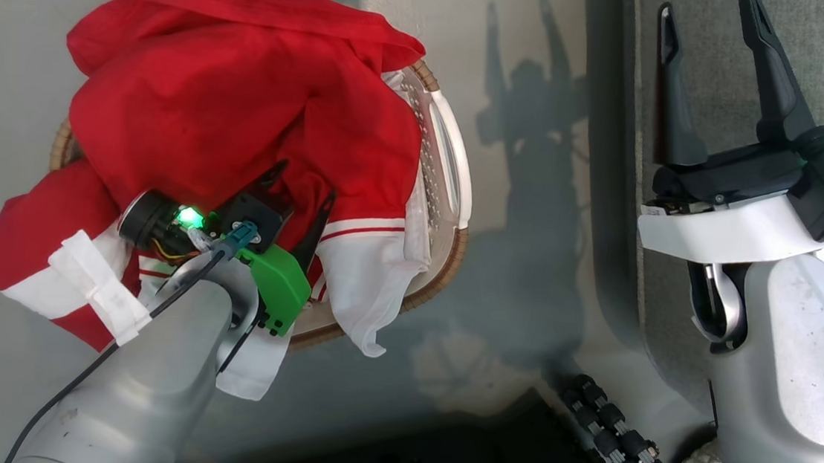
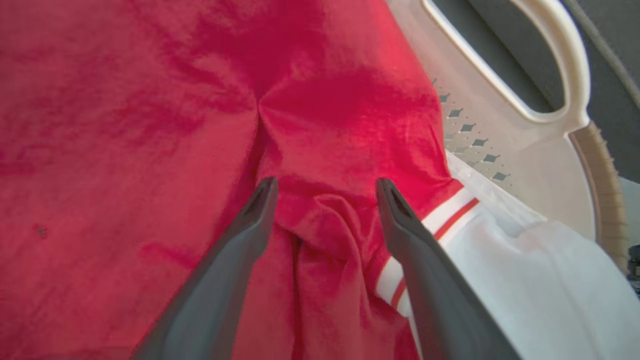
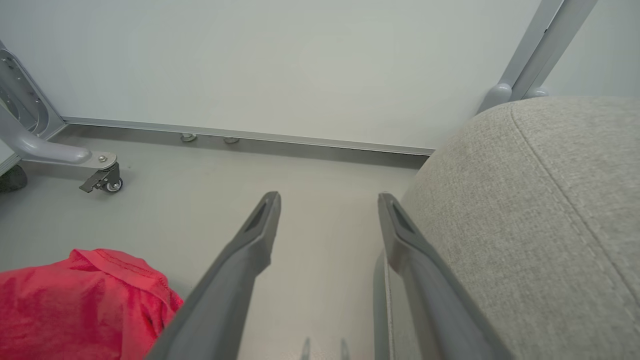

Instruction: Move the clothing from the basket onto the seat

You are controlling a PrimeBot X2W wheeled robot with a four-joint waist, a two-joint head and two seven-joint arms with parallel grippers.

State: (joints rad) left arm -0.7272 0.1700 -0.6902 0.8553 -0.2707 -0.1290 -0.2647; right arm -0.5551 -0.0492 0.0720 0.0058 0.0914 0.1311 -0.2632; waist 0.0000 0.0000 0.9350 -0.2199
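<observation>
– Left gripper [image 2: 326, 186]: how does it stand?
– Wide open, with nothing in its grasp. Both fingers point down into the clothing [image 1: 230, 96], tips at the red cloth. A bunched fold lies between them, not pinched.
– And the right gripper [image 3: 328, 196]?
– Spread just as wide, and empty. It hangs over the edge of the seat [image 3: 525, 225], fingers aimed toward the wall [image 3: 300, 60], well apart from the basket [image 1: 435, 151].
– Where is the clothing?
– Heaped in the basket, covering most of it. Red cloth spills past the rim on the far side and on the left. White-banded parts droop over the near rim toward the floor [image 1: 8, 77]. A white band with thin red stripes lies just beside one finger of the left gripper.
– And the basket itself?
– On the floor, left of the seat and apart from it. Its perforated wall, one white handle and a stretch of brown rim show on the side nearest the seat.
</observation>
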